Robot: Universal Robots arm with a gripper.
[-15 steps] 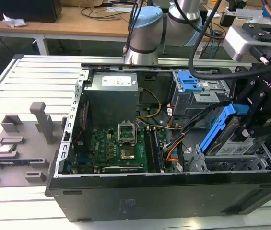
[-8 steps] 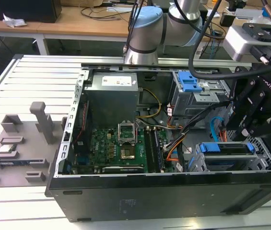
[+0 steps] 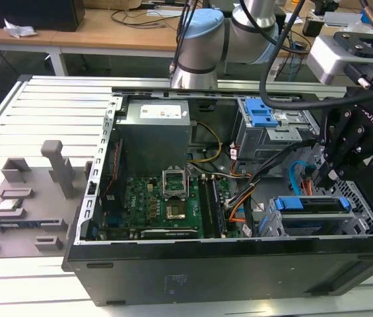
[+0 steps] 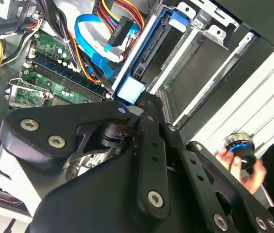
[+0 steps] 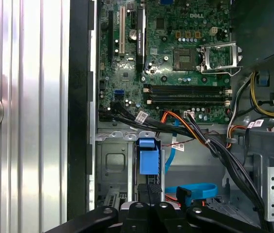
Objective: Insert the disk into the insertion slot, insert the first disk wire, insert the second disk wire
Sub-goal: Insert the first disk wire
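1. Blue plastic bracket marks the disk [image 3: 308,204], which lies in the insertion slot [image 3: 273,223] at the open case's corner on the exterior view's right. It looks largely seated.
2. The tool [image 3: 327,177] hangs just over the disk's bracket, its fingers pressed together and pinching nothing, probably so it can push rather than grasp.
3. A blue flat cable [image 3: 296,175] loops loose beside the disk and seems not yet plugged in.

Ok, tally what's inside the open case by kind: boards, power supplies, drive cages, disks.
Motherboard: 1
Power supply: 1
Drive cages: 2, the slot and the blue-latched bay
Disk: 1, sitting in the slot
Total: 5
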